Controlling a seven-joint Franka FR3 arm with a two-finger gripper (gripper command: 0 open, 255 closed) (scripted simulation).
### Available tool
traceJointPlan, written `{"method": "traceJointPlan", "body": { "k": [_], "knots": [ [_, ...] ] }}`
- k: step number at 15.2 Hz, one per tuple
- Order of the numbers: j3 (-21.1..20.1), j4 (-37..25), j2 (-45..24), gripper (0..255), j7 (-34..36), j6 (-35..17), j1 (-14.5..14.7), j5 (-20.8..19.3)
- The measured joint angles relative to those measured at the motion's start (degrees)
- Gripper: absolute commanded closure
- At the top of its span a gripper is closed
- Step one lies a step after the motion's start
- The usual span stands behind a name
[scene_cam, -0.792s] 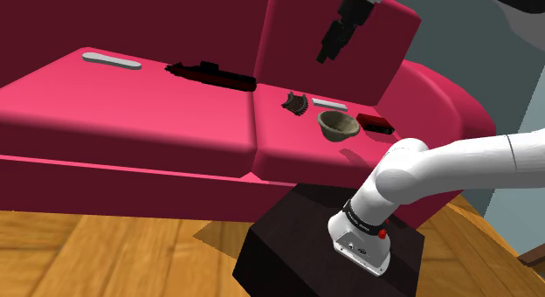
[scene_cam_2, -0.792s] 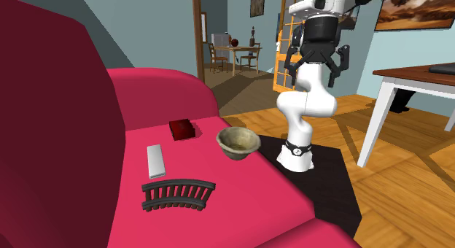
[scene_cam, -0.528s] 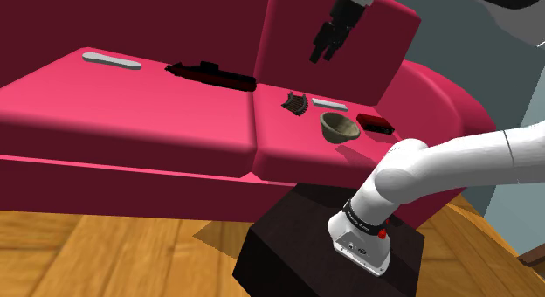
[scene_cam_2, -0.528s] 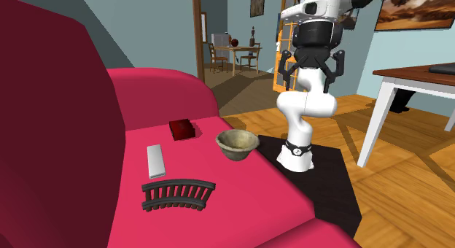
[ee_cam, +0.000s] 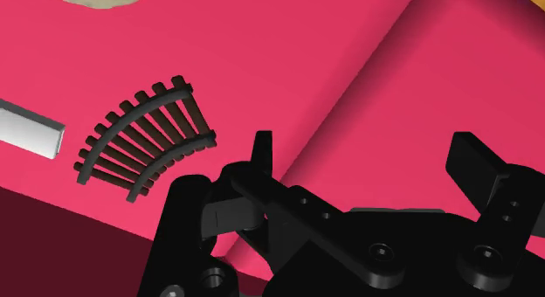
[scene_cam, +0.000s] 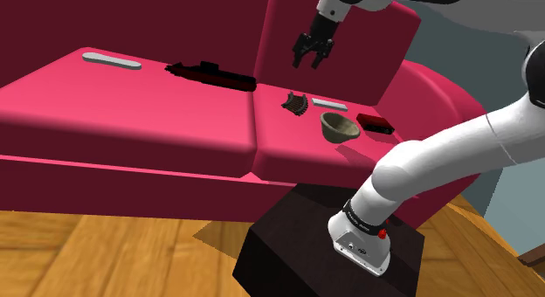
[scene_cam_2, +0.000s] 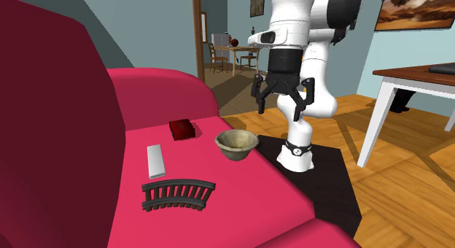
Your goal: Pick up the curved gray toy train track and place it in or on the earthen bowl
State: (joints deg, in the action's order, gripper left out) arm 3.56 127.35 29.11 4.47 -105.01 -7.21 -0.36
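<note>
The curved toy train track (scene_cam: 295, 103) is dark, with many sleepers, and lies flat on the pink sofa seat (scene_cam: 175, 112); it also appears as track (scene_cam_2: 177, 194) and track (ee_cam: 144, 140). The earthen bowl (scene_cam: 339, 126) stands upright just beside it, toward the sofa's arm; bowl (scene_cam_2: 237, 144) holds nothing. My gripper (scene_cam: 310, 56) hangs open above the seat, well over the track and apart from it. In the second exterior view the gripper (scene_cam_2: 281, 111) is above and beyond the bowl. The gripper (ee_cam: 367, 160) holds nothing between its spread fingers.
A flat grey block (scene_cam_2: 154, 160) lies next to the track, and a dark red box (scene_cam_2: 181, 129) sits beyond it. Farther along the seat rest a long black toy (scene_cam: 210, 74) and a grey strip (scene_cam: 112, 59). The sofa backrest (scene_cam: 288, 33) rises across the seat from the gripper.
The arm has swung over the sofa and the gripper has come down, moving toward the shoulder view's left. Its fingers stay apart. Track and bowl have not moved.
</note>
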Motion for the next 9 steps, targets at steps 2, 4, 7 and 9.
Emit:
{"method": "traceJointPlan", "body": {
  "k": [2,4,7,9],
  "knots": [
    [0.5,-0.6,-2.8,0,2.4,-1.8,-1.3,-0.1],
    [1.0,-1.4,-6.4,0,4.9,-4.1,-2.4,-0.1],
    [2.2,-3.2,-11.2,0,8.1,-6.5,-4.2,-0.1],
    [3.0,-4.4,-14.7,0,10.3,-8.3,-5.3,0.1]
  ]
}}
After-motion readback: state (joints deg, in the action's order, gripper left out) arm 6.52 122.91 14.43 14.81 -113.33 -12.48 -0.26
